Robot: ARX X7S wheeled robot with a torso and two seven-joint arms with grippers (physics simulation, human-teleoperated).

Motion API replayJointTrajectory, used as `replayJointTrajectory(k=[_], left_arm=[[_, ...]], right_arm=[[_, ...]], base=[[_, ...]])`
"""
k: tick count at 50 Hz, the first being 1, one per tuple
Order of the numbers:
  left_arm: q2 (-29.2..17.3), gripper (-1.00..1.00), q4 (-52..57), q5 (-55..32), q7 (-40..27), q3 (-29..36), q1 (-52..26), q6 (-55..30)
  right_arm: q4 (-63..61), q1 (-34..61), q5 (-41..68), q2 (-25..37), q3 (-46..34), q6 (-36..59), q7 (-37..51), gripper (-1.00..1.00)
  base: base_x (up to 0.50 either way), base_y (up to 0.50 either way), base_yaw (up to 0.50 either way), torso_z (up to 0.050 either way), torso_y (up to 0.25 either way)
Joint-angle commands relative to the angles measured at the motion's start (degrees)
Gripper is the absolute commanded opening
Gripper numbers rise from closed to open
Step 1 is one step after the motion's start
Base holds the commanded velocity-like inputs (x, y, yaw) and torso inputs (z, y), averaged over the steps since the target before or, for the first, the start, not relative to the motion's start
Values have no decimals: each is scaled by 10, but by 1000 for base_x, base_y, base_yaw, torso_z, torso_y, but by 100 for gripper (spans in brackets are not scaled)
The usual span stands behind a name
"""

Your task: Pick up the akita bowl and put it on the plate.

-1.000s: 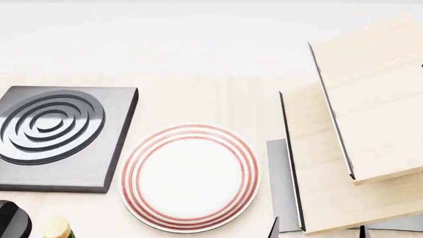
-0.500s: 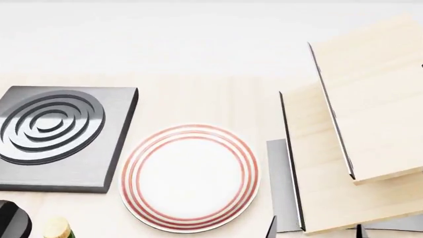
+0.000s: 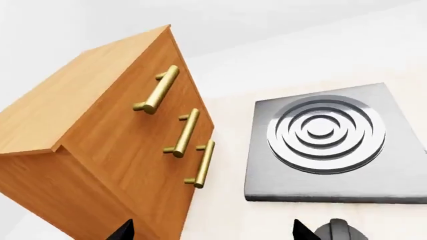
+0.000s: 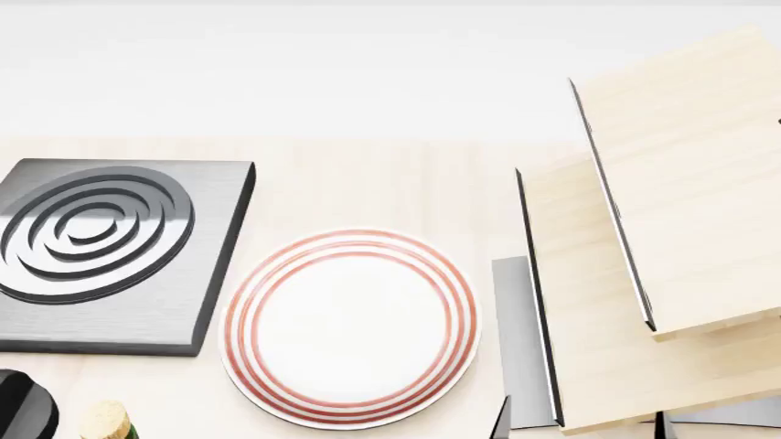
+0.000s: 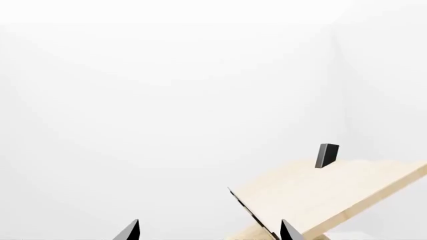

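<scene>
The akita bowl is out of view in every frame. The plate (image 4: 350, 327), white with thin red rings round its rim, lies bare on the light wood table in the head view, near the front. My left gripper (image 3: 213, 233) is open, with only its two dark tips showing, over the table beside the stove burner. My right gripper (image 5: 209, 233) is open and empty, facing a white wall and a pale wood board. Two dark fingertips (image 4: 503, 422) poke up at the head view's lower edge, right of the plate.
A dark grey square stove burner (image 4: 104, 251) with rings sits left of the plate. A brown drawer cabinet (image 3: 113, 150) with brass handles stands by it. Tilted pale wood boards (image 4: 683, 183) and a grey panel (image 4: 518, 338) fill the right. A cork (image 4: 105, 421) shows front left.
Almost nothing differs. The dark fingertip at the lower right edge of the head view has crept slightly further into view.
</scene>
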Motion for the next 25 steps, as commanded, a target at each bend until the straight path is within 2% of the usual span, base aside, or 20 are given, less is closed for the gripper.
replayJointTrajectory(k=[1, 4, 12, 25], left_arm=[[19, 100, -8, -59, 42, 13, -3, -48], [30, 100, 4, -60, 69, 18, 0, -69], [43, 100, 1, -63, 76, 28, -3, -72], [49, 100, -12, -107, 50, 32, -7, -99]], right_arm=[[10, 6, 2, 0, -2, 0, 2, 100], [9, 6, 2, 0, -3, 2, 2, 100], [13, 6, 2, 1, -6, 0, 3, 100], [22, 10, 3, 1, -9, -1, 4, 100]], base=[[0, 0, 0, 0, 0], [0, 0, 0, 0, 0], [0, 0, 0, 0, 0], [0, 0, 0, 0, 0]])
